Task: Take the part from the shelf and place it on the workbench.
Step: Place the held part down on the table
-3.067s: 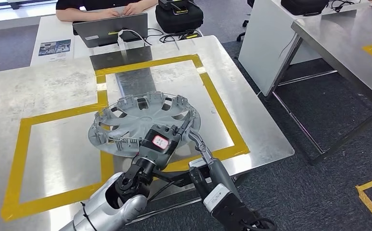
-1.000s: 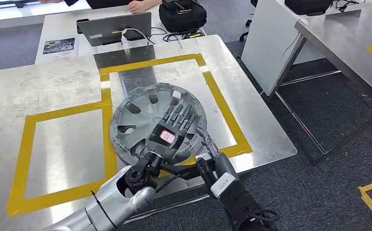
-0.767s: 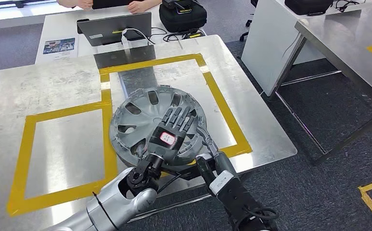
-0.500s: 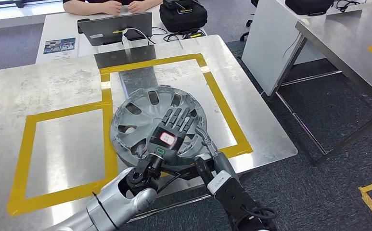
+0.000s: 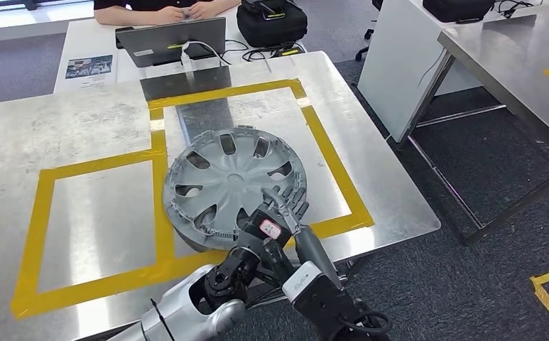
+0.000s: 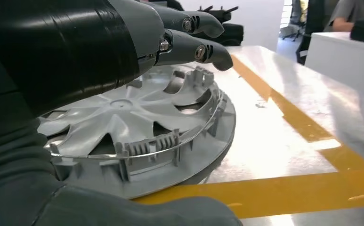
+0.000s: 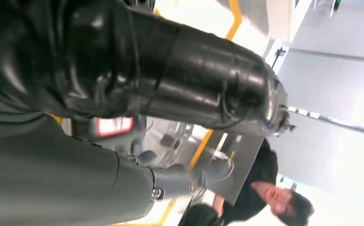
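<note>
The part is a grey wheel cover (image 5: 229, 181) lying flat on the steel workbench (image 5: 79, 128), across the yellow tape (image 5: 328, 163) near the front edge. My left hand (image 5: 273, 224) hovers at the cover's near rim with nothing in it. In the left wrist view its fingers (image 6: 189, 42) stretch out above the wheel cover (image 6: 137, 122) without touching it. My right arm (image 5: 314, 284) comes up beside and partly over the left hand. In the right wrist view the right hand (image 7: 170, 94) shows its thumb (image 7: 189, 179) apart from the dark fingers, holding nothing.
A laptop (image 5: 172, 41) and a black bag (image 5: 271, 21) sit on the desk behind the workbench, where a person (image 5: 158, 8) is seated. A second steel table (image 5: 513, 64) stands to the right across dark floor.
The wheel cover, held tilted three seconds ago, now lies flat. My left hand has slid back from the cover's middle to its near rim, and the right arm has moved left across it.
</note>
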